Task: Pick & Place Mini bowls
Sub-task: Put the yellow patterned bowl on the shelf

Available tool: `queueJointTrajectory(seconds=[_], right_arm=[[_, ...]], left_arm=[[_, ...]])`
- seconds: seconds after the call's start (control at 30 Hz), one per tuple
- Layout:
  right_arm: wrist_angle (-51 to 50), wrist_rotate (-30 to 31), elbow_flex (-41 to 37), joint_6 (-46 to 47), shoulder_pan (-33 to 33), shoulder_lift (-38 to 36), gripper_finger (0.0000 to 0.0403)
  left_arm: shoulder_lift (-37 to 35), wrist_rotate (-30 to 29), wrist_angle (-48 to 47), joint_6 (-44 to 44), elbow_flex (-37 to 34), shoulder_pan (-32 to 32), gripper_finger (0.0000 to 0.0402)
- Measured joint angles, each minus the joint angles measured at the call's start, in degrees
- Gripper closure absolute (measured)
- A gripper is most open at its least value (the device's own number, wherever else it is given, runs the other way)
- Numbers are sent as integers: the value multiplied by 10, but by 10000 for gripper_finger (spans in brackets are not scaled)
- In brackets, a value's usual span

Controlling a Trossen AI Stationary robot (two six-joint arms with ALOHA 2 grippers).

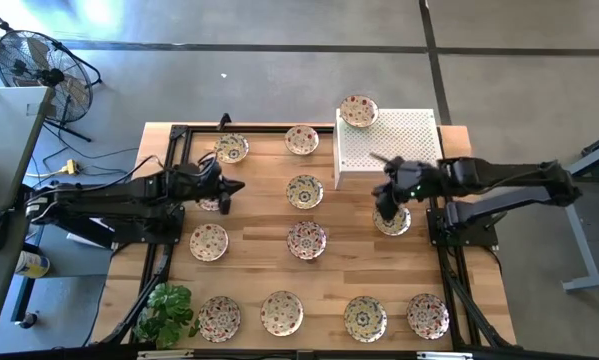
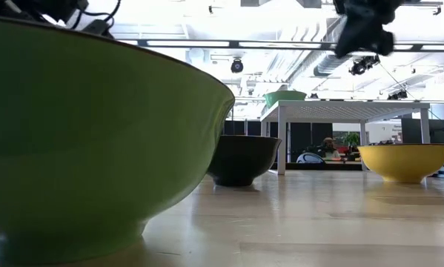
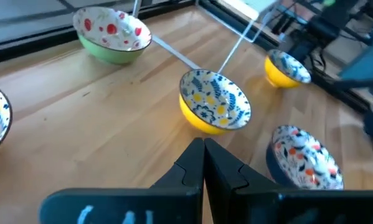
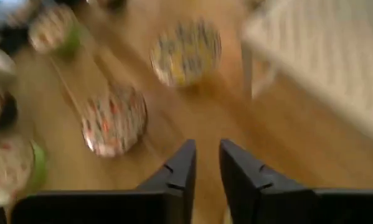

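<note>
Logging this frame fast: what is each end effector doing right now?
Left end effector: shut, holding nothing.
Right end effector: slightly open, empty, above a mini bowl.

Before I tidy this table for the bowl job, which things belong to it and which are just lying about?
Job:
- mini bowls spread over the table
- bowl on stand
- left claw, shut
- right claw, slightly open

Lying about:
- white stand
- plant
- fan

A white perforated stand (image 1: 399, 140) sits at the table's (image 1: 259, 275) far right corner. A green plant (image 1: 169, 312) rests at the near left corner. A floor fan (image 1: 41, 70) stands beyond the table's far left corner.
</note>
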Motion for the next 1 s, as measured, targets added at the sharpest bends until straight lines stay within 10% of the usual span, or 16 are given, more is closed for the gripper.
queueJointTrajectory(seconds=[0.37,0.67,1.0], right_arm=[[-68,-53,-79,316,55,9,226],[-54,-26,-167,621,118,9,219],[-129,-64,-178,723,127,52,219]], left_arm=[[88,-10,1,-55,28,0,401],[107,-9,5,-53,28,0,401],[107,22,0,-29,28,0,401]])
